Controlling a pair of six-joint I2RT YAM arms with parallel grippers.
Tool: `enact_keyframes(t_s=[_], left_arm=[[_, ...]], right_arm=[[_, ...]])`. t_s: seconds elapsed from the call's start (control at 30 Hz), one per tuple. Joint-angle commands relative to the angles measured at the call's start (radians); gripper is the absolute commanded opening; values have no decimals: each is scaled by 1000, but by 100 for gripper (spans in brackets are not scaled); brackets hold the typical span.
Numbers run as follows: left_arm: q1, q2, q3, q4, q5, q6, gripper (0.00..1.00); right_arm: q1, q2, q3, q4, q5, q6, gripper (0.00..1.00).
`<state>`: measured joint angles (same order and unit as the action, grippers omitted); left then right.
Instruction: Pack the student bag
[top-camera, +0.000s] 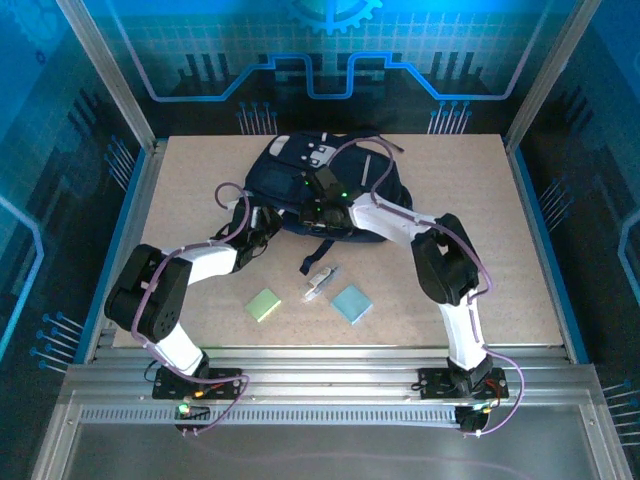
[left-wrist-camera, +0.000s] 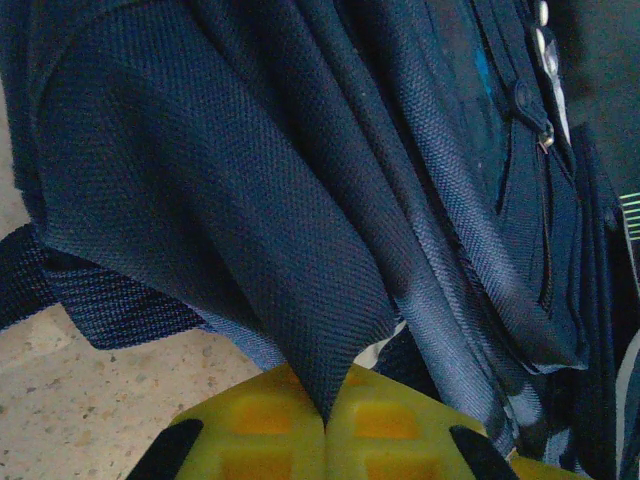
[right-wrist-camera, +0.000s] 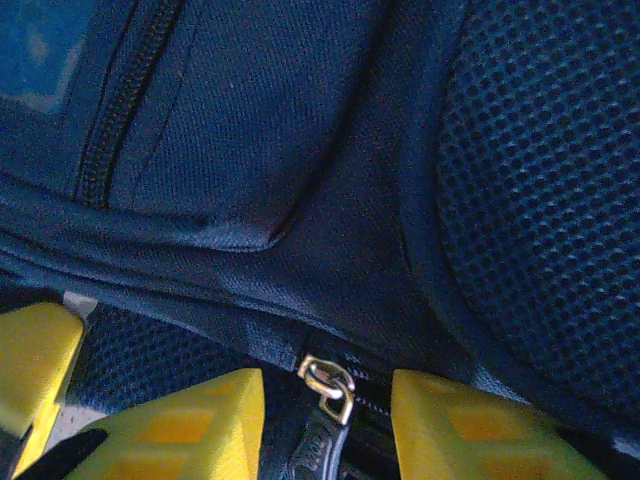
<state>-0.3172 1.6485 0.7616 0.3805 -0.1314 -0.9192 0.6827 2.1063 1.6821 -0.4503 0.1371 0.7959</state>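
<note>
There, far-centre on the table, the student bag lay with a fabric fold clenched in the left gripper, while the right gripper stood parted astride its zipper pull.

No readable text, labels, numbers anywhere tbh. White-grey patches on dark navy fabric backpack too tiny to read.

Dark navy student bag, flat on the table, far centre, black straps toward the near side.
</note>
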Motion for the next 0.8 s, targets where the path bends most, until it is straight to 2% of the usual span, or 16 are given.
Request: enact_keyframes(t_s=[0.0, 0.1, 0.23, 0.3, 0.57, 0.77], left_arm=[[-25, -31, -7, 75, 22, -20, 0], [-33, -43, -8, 80, 19, -28, 0], [-44, -55, -2, 78, 9, -26, 0], [-46, -54, 2, 78, 3, -24, 0], [-40, -43, 28, 48, -35, 28, 0], [-25, 15, 50, 52, -83, 59, 0]], right_arm=[[17, 55, 56, -3, 93, 25, 34], [26, 87, 92, -60, 118, 39, 32], [73, 115, 148, -171, 225, 4, 35], [86, 122, 145, -194, 264, -2, 33], [46, 98, 83, -166, 185, -5, 1], [-19, 1, 0, -117, 42, -56, 0]])
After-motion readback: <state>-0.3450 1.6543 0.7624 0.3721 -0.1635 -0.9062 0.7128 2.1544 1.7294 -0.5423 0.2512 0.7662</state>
